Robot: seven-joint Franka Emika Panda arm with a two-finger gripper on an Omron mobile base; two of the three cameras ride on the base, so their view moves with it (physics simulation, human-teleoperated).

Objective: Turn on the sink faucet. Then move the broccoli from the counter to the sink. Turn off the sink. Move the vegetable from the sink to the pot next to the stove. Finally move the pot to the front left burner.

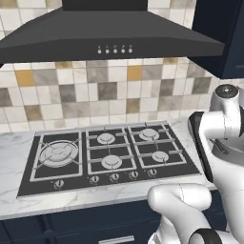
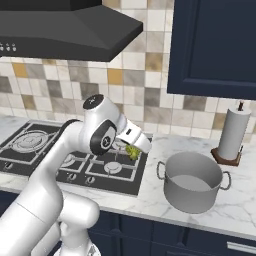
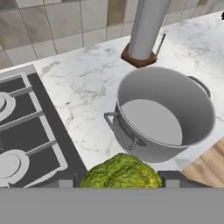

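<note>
Fingers (image 3: 175,177) clamped on the broccoli (image 3: 121,171), carried in the air over the stove's (image 2: 75,165) right edge, short of the pot (image 2: 192,182). Pot is empty, on the counter (image 2: 235,210) beside the stove. Judged: sink steps done; left to do: drop broccoli in pot, then pot onto front left burner (image 1: 58,153).

pot (image 2: 193,182) on counter (image 2: 150,192) — right of stove (image 2: 75,157), paper-towel roll (image 2: 234,133) behind

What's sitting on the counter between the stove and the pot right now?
Nothing: in the hand view a bare strip of marble counter separates the stove from the pot. The broccoli hangs above it, held in the jaws.
</note>
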